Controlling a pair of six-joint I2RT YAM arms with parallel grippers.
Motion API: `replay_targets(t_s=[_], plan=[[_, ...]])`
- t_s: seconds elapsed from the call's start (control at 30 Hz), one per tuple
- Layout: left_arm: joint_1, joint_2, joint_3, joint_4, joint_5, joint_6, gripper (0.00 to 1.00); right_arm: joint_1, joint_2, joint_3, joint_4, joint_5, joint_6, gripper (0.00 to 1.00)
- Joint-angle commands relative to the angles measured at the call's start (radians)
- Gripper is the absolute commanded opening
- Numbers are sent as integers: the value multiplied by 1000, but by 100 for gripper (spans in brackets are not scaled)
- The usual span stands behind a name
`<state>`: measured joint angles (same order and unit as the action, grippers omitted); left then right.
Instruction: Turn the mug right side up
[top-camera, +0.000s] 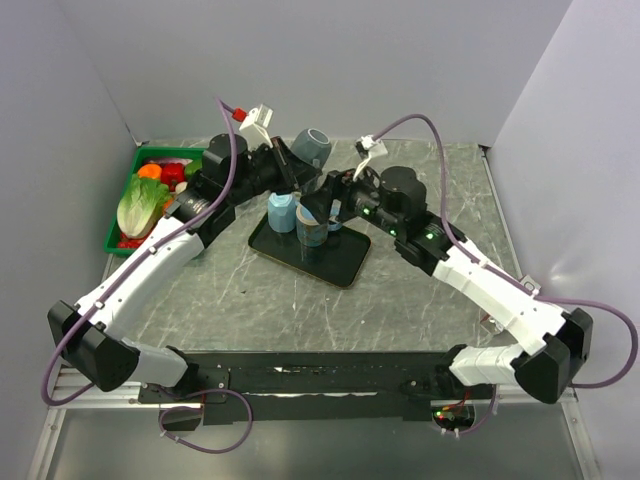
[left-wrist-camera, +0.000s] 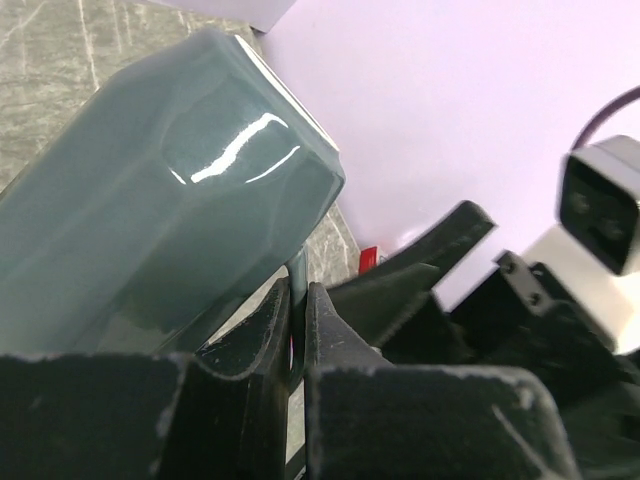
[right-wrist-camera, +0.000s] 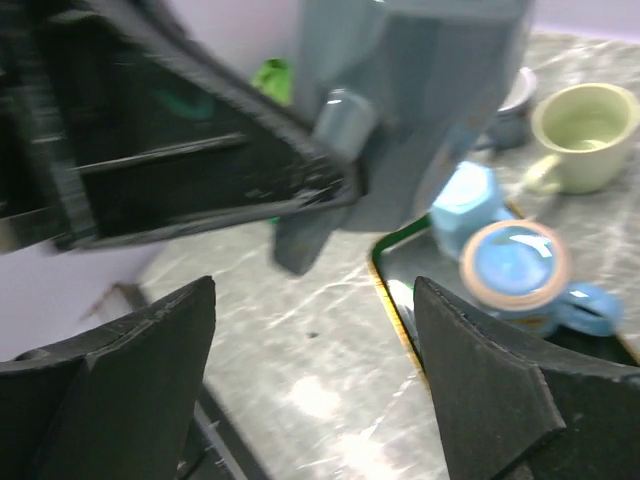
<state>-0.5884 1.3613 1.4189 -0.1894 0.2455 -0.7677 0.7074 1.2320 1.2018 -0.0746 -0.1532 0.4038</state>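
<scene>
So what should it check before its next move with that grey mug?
1. Left pincer shut on the mug by its handle: ok.
2. Mug off the table: ok.
3. Mug's opening facing up: cannot tell.
4. Right pincer open: ok.
5. Nothing between the right pincer's fingers: ok.
6. Bare space on the tray to set it down: ok.

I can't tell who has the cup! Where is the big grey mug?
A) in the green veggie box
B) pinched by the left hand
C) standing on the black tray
B: the left hand is shut on the handle of the grey mug, holding it in the air.
</scene>
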Motion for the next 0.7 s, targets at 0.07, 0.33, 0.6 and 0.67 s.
replay_targets(t_s=[0.07,0.33,0.6,0.67], plan=[[-1,-22,74,133,34,-5,1,41,64,99,15,207,-106,81],[-2,-18,63,125,21,-2,1,55,113,130,41,271,-86,73],[-4,-11,49,122,-3,5,1,60,152,163,27,313,-34,58],[-5,-10,41,125,-8,10,1,58,164,176,18,314,-23,53]])
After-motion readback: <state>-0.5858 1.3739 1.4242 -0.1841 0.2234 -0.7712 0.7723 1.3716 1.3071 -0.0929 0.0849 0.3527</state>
